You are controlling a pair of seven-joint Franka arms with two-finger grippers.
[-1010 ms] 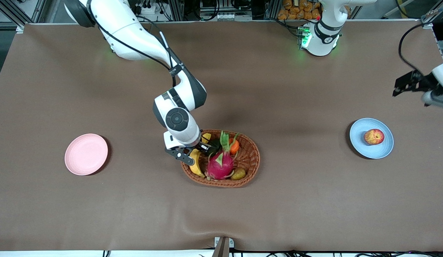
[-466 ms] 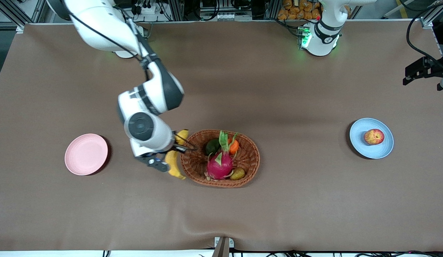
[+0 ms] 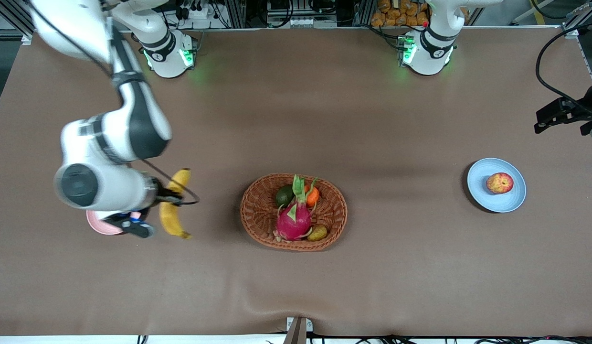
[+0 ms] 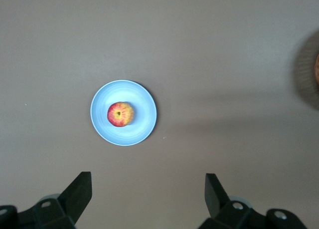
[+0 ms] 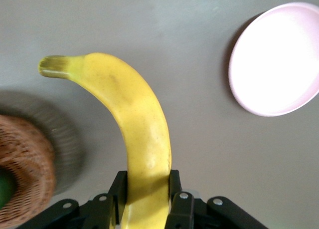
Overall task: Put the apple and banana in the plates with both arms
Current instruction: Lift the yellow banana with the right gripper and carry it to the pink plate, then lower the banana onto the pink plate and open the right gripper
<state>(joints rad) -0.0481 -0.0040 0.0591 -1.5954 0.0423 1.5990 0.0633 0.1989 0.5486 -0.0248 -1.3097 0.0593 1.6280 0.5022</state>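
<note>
The yellow banana (image 3: 173, 208) hangs in the air in my right gripper (image 3: 158, 199), whose jaws are shut on its middle (image 5: 147, 188). It is over the table beside the pink plate (image 3: 98, 226), which the right arm mostly covers in the front view. The right wrist view shows the banana (image 5: 139, 114) and part of the pink plate (image 5: 276, 59) with nothing on it. The red and yellow apple (image 3: 500, 183) lies on the blue plate (image 3: 482, 198). My left gripper (image 3: 558, 114) is open high above the table beside that plate; the left wrist view shows it (image 4: 148, 189) empty, with the apple (image 4: 120, 114) and blue plate (image 4: 137, 131) below.
A woven brown basket (image 3: 334, 220) stands mid-table between the plates. It holds a dragon fruit (image 3: 293, 220), a small orange fruit (image 3: 314, 196), a dark green fruit (image 3: 283, 195) and a brownish-green fruit (image 3: 318, 232). Its rim (image 5: 25, 164) shows in the right wrist view.
My right arm has lifted the banana out of the basket and carried it toward the pink plate. The left gripper has drifted slightly at the table's edge. Apple and blue plate have not moved.
</note>
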